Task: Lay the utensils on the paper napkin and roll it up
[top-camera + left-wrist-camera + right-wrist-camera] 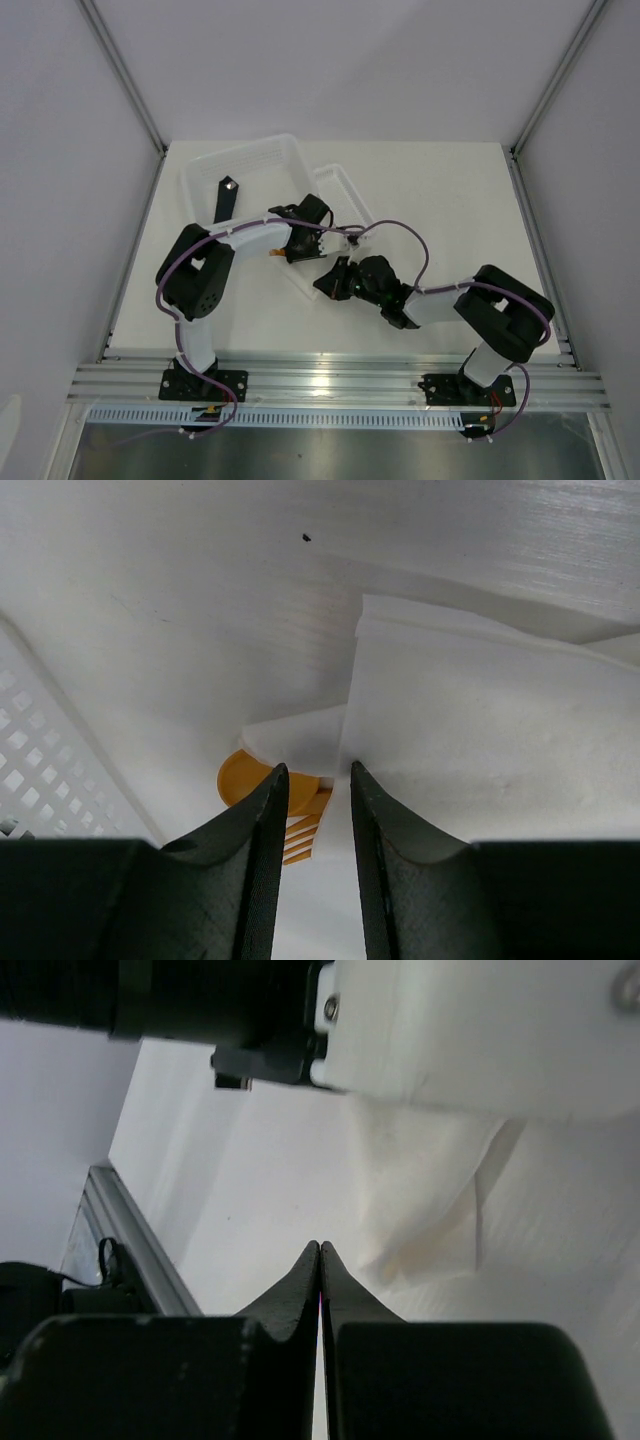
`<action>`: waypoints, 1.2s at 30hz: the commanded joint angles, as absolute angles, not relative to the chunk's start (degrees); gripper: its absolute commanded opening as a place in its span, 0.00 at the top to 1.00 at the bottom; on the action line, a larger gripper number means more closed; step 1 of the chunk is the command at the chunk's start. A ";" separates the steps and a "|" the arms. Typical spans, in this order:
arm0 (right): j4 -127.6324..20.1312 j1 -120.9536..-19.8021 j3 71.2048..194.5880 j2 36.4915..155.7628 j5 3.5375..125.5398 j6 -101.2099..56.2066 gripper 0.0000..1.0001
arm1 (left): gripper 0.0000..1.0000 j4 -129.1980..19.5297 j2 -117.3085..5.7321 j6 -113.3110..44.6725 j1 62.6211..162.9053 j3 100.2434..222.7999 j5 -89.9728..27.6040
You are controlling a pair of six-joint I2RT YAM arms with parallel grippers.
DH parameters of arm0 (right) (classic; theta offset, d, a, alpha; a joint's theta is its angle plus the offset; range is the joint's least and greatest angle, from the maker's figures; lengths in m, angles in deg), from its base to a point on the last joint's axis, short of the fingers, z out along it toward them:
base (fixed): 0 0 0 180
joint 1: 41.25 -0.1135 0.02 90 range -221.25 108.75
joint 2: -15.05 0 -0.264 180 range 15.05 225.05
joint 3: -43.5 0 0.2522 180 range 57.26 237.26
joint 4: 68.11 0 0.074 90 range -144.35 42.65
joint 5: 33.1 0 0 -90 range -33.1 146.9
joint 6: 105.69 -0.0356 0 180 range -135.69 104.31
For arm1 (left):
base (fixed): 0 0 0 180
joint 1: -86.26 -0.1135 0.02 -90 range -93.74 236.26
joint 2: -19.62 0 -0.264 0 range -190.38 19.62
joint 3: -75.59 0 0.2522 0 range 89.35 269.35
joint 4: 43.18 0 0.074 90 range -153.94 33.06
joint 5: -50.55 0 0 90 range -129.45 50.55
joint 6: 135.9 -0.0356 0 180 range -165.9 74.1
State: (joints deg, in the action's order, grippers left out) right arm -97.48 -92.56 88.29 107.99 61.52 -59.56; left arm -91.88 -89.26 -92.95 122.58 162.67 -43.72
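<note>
Left tool [315, 768] faces utensils [245, 777] poking lengthwise from napkin [480, 720].

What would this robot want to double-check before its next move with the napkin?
1. Utensils lying on the paper: orange utensils stick out from under a fold, the rest hidden; cannot tell.
2. Napkin rolled up: folded over, not rolled; not ok.
3. Left gripper ready to grasp: fingers slightly apart at the napkin's edge; ok.
4. Right gripper holding something: shut, nothing visible between its fingers; cannot tell.
</note>
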 commanded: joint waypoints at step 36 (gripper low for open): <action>-85.55 -98.38 97.16 108.03 52.33 -40.30 1.00 | 0.65 -92.45 -91.74 -93.27 122.56 162.92 -43.84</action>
